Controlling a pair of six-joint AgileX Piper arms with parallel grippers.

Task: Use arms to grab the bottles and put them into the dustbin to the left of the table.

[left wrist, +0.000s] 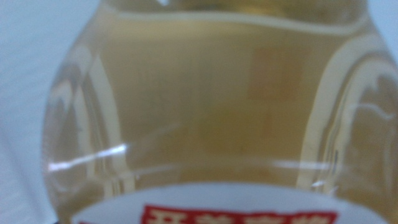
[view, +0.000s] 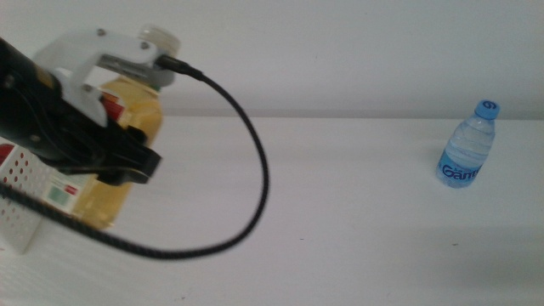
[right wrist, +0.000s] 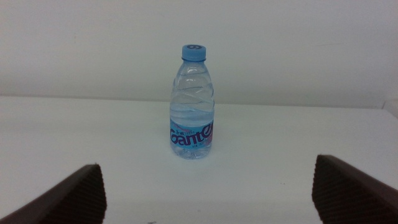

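Middle view. Nearest the camera: left arm (view: 51,110), dark body with white blocky housing, entering from the left and covering much of the juice bottle (view: 127,144). A black cable (view: 255,170) plugs in at the housing, loops out over the white surface (view: 340,221) and runs back toward the picture's left edge. The left gripper (view: 119,161) sits at the bottle's body, its dark fingers against the bottle's side. Bottle holds yellow-orange liquid, pale cap at top, label with red and green patches. It is held roughly upright; its base is clear of the surface. Just beside it, at the left edge, a corner of the white perforated dustbin (view: 21,200). Water bottle (view: 467,146), blue cap and blue label, stands upright at far right of the surface, well apart from the juice bottle.

Left wrist view. Frame filled by the juice bottle (left wrist: 205,124), blurred, very close; red-lettered label at the lower part. Fingers not seen here; cannot tell from this view how they stand.

Right wrist view. Right gripper (right wrist: 208,193) raised well above the surface (right wrist: 93,130), its fingers (right wrist: 68,196) spread wide apart, holding nothing. Water bottle (right wrist: 193,102) upright beyond them, centred between the two, not touched. White wall behind.
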